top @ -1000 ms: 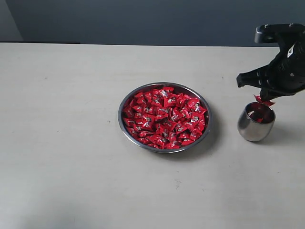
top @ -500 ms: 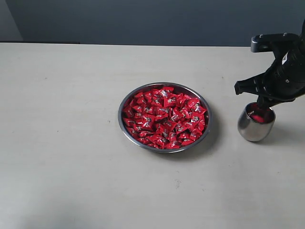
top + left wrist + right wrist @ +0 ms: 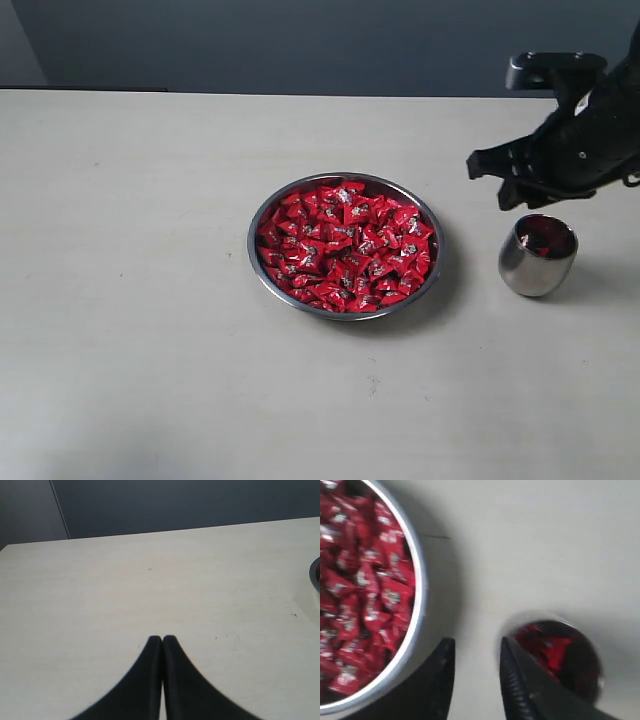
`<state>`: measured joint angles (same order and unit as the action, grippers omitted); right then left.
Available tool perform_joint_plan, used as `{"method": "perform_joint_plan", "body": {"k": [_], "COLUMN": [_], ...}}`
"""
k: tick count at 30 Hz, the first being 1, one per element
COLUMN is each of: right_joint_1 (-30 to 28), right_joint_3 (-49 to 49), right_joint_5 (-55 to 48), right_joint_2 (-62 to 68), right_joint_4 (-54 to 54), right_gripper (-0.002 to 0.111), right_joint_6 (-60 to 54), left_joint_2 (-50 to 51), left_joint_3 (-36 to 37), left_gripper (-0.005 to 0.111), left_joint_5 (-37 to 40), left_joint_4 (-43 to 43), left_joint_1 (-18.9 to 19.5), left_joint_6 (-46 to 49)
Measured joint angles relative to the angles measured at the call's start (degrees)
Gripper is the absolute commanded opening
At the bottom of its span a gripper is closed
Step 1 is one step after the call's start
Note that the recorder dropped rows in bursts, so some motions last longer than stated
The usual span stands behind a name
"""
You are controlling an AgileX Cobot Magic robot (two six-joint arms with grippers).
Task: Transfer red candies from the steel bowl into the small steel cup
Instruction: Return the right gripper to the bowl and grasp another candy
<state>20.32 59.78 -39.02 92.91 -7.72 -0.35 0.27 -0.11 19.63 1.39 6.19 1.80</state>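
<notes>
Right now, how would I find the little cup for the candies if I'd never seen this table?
Start at the pale table and find the wide steel bowl heaped with red candies in its middle. To the bowl's right in the exterior view, apart from it, stands the small steel cup: much narrower, barrel-shaped, with red showing inside.

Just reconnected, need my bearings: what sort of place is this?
Likely a lab test bench: plain pale table, blank dark wall behind, just a steel bowl of red candies and small steel cup.
</notes>
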Motion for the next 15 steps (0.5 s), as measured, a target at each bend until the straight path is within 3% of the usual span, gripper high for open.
{"method": "perform_joint_plan", "body": {"k": [6, 15], "right_joint_1": [7.9, 16.1], "right_joint_3": [2.9, 13.9], "right_joint_5": [5.1, 2.6], "right_joint_2": [1.4, 14.1], "right_joint_4": [-11.9, -13.1], "right_gripper": [0.031, 0.031], "right_joint_6": [-11.7, -15.8], "left_joint_2": [0.0, 0.0], "left_joint_3": [0.0, 0.0], "left_gripper": [0.0, 0.0], "left_joint_5": [0.0, 0.0], "left_joint_4": [0.0, 0.0], "left_joint_1": [0.0, 0.0], "left_joint_6": [0.0, 0.0]}}
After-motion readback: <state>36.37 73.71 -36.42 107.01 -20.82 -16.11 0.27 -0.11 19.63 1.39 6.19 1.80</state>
